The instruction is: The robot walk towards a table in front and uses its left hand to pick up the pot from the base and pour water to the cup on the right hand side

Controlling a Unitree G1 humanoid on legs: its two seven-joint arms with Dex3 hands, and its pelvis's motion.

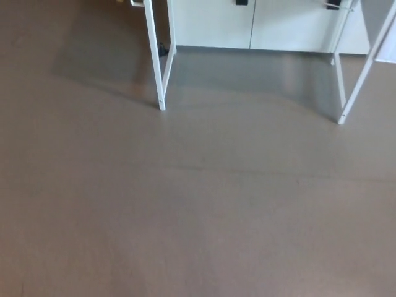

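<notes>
Across the bare grey floor [185, 210], only the white table legs [156, 62] show at the top edge, with pale cabinets [253, 25] behind them. I'd say the robot is on its walk-up, head tipped down. Neither hand is in sight, so their fingers can't be judged. Pot, base and cup sit above the view, unseen.
</notes>
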